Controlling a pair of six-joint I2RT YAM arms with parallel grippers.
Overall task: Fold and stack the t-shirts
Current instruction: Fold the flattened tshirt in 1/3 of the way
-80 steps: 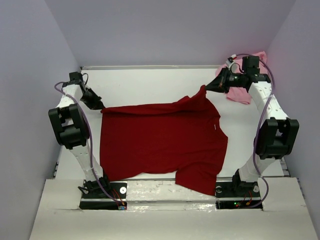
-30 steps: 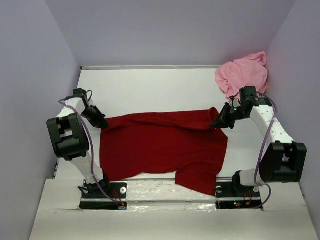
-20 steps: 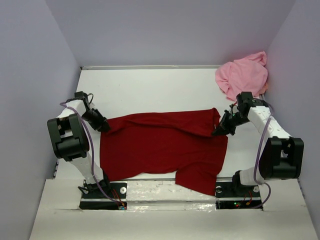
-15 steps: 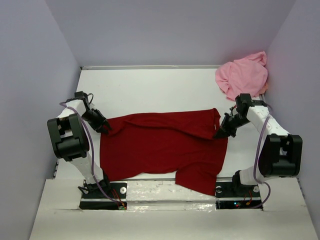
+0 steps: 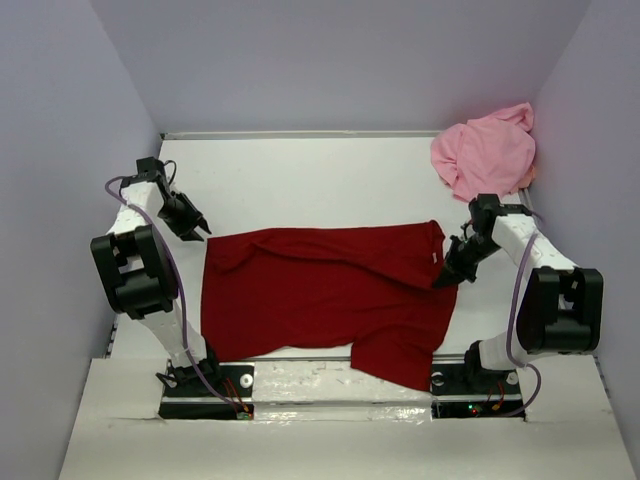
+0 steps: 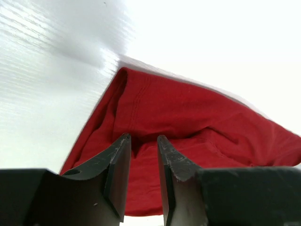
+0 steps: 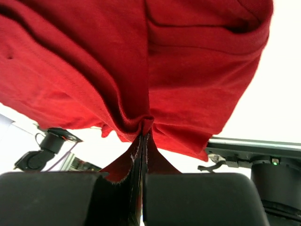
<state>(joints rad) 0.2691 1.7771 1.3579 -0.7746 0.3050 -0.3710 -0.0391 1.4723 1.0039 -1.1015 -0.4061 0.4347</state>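
Red t-shirt (image 7: 94,70) fold clamped in right end effector (image 7: 142,141) per wrist view; left end effector (image 6: 142,138) narrowly parted

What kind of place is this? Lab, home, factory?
Probably a lab test cell, not a home: plain lavender walls box in a white table, the left arm and right arm are bolted at its near edge, and the props are a dark red t-shirt and a pink t-shirt.

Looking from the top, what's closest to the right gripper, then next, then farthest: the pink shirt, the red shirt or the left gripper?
1. The red shirt: the right gripper is pinching its right edge.
2. The pink shirt: bunched in the back right corner.
3. The left gripper: way across, on the left side.
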